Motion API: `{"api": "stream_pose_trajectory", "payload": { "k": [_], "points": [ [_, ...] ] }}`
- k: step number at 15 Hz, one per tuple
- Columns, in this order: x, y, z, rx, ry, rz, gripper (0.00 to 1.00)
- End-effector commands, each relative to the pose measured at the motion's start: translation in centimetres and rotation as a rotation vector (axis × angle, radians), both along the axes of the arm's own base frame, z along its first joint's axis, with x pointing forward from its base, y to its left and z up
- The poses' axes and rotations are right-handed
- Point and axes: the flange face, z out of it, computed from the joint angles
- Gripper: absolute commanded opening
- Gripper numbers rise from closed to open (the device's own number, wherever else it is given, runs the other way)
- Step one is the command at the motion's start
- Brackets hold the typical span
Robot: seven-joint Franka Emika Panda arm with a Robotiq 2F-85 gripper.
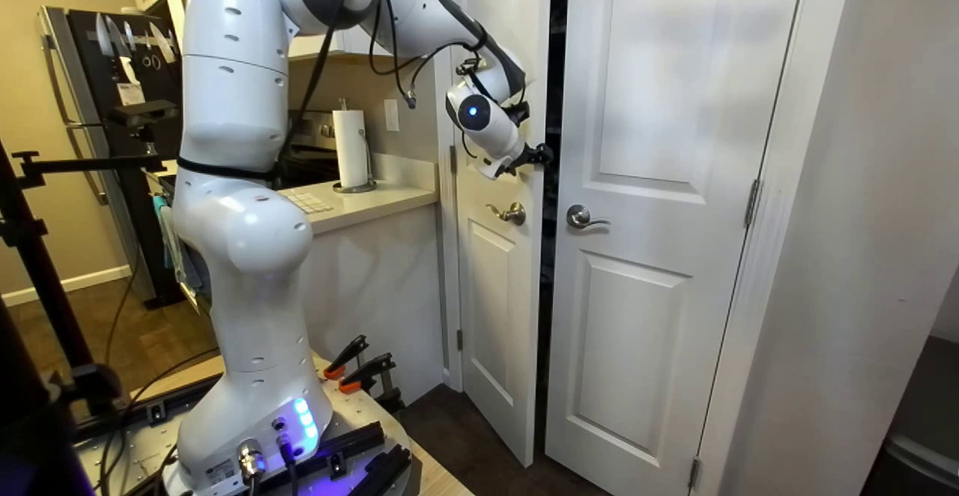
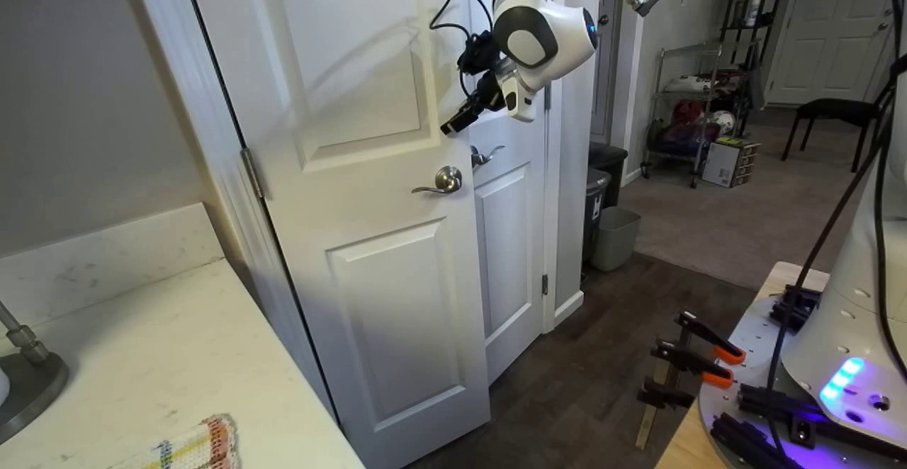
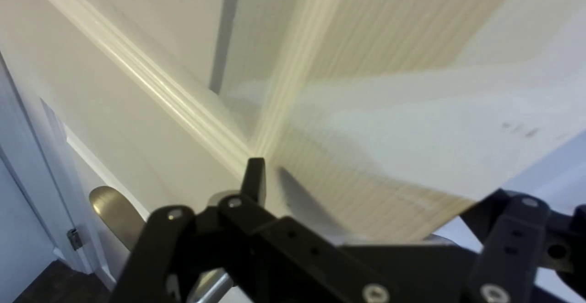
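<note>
1. Gripper [image 3: 377, 181] first: jaws are spread wide, with the white panel door [image 2: 361, 214] filling the gap in the wrist view. One of the fingers [image 3: 254, 179] is over the door's face, the other by its free edge; can't tell if they're touching it.
2. That door's the one by the counter [image 2: 163, 334]. It stands ajar, hinged on the counter side, and in both exterior views the gripper is up near its free edge.
3. Its brushed-metal lever handle [image 2: 439, 182] sits below the gripper.
4. Right alongside is a matching white door [image 1: 667, 219] with its own door lever [image 1: 588, 217]. Whatever's behind the dark gap [image 1: 549, 256] between them is too dark to make out.
5. The counter has a woven cloth [image 2: 195, 448] on it, plus a paper towel roll [image 1: 351, 149] upright on a metal holder [image 1: 354, 188].
6. Container stuff: in an exterior view, a gray wastebasket [image 2: 615, 239] stands past the doors, just in front of a dark bin [image 2: 597, 196]. Can't see down into either.
7. Farther back, a wire rack [image 2: 691, 50] is loaded with soft bundles [image 2: 687, 113], with a white ball [image 2: 723, 122] at its end. A printed box [image 2: 723, 164] stands right by it, contents hidden.
8. In an exterior view, knives [image 1: 118, 35] are on the side of a dark fridge [image 1: 138, 211].
</note>
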Motion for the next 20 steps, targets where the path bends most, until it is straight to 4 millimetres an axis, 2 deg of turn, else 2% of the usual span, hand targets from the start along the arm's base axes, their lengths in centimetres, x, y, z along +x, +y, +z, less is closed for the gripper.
{"api": "stream_pose_trajectory", "payload": {
  "k": [1, 5, 10, 15, 20],
  "points": [
    [-1.3, 1.5, 0.2, 0.001, -0.015, 0.016, 1.00],
    [-1.4, 3.0, 0.0, 0.006, -0.003, 0.026, 1.00],
    [-2.9, 4.4, 1.0, -0.022, 0.047, -0.010, 1.00],
    [-4.2, 4.8, 2.5, -0.093, 0.109, -0.057, 1.00],
    [-4.5, 5.8, 2.5, -0.148, 0.149, -0.058, 1.00]
  ]
}}
